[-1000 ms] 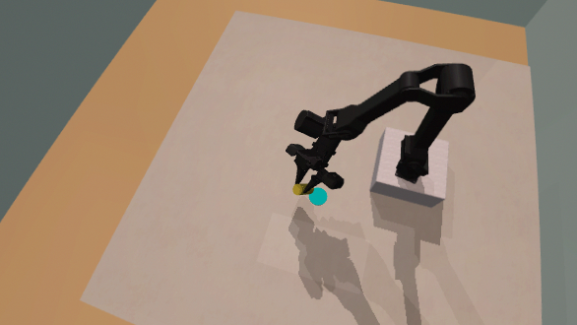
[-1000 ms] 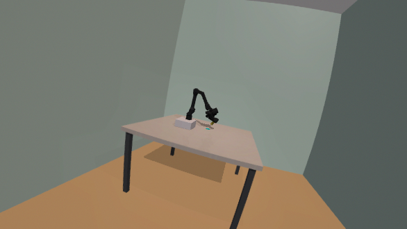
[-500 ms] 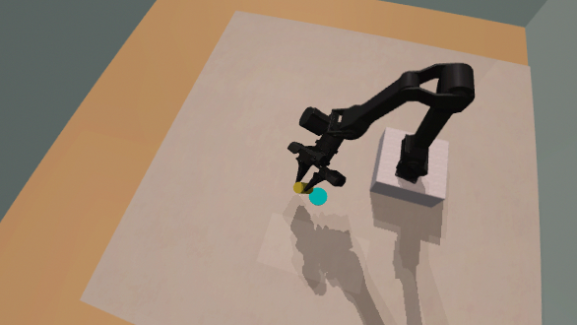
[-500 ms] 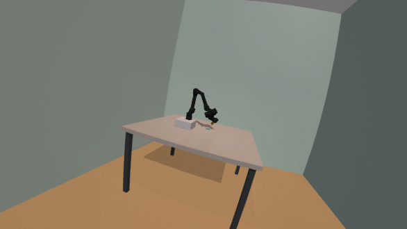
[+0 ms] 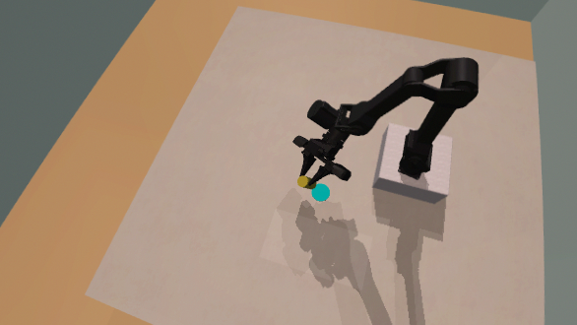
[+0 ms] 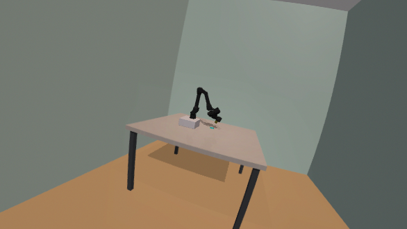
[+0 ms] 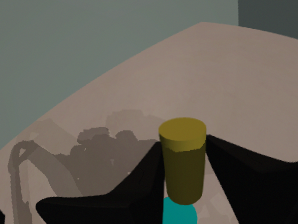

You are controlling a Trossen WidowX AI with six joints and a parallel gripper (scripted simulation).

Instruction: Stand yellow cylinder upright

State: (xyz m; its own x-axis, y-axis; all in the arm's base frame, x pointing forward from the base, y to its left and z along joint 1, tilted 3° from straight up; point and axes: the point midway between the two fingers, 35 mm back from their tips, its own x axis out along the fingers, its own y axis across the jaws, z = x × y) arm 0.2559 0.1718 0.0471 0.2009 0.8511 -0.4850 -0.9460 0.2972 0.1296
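Note:
The yellow tall cylinder (image 5: 303,181) (image 6: 216,121) (image 7: 185,167) is held off the table between the fingers. In the wrist view its lit end face is at the top and its lower end is in front of the cyan circle. My gripper (image 5: 305,180) (image 7: 182,144) is shut on the cylinder and points obliquely downward. The cyan circle (image 5: 321,192) (image 6: 212,128) (image 7: 181,212) lies flat on the table, just right of and below the cylinder in the top view. The fingers hide part of the circle in the wrist view.
The arm stands on a pale block (image 5: 388,153) (image 6: 189,122), right of the circle in the top view. Shadows of the arm fall over the tabletop (image 5: 197,148) (image 6: 229,140) (image 7: 125,85). The table edges are well away from the gripper.

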